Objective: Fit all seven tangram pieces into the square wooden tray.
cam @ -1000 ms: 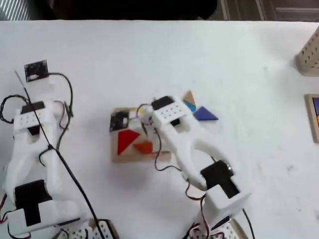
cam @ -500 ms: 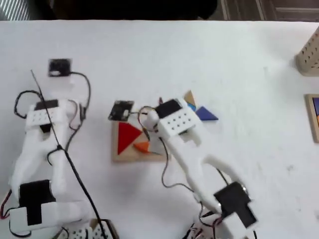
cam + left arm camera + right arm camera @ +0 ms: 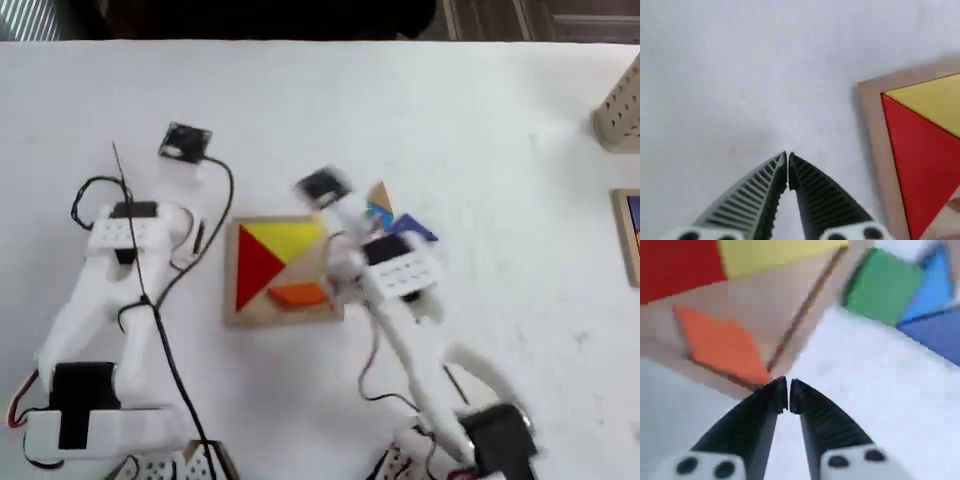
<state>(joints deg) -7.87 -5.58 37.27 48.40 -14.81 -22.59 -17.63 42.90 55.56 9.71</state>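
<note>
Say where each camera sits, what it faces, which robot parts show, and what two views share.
High view: above the table, looking down on both arms and wooden tray.
Left wrist view: on the left arm, facing table and tray corner past shut left hand.
Right wrist view: on the right arm, facing tray edge past shut right hand.
Both wrist views share the red triangle.

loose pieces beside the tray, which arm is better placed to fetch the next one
Right. The right gripper hangs at the edge of the tray nearest the loose green piece and blue piece; the left gripper is over bare table at the tray's opposite side.
</note>
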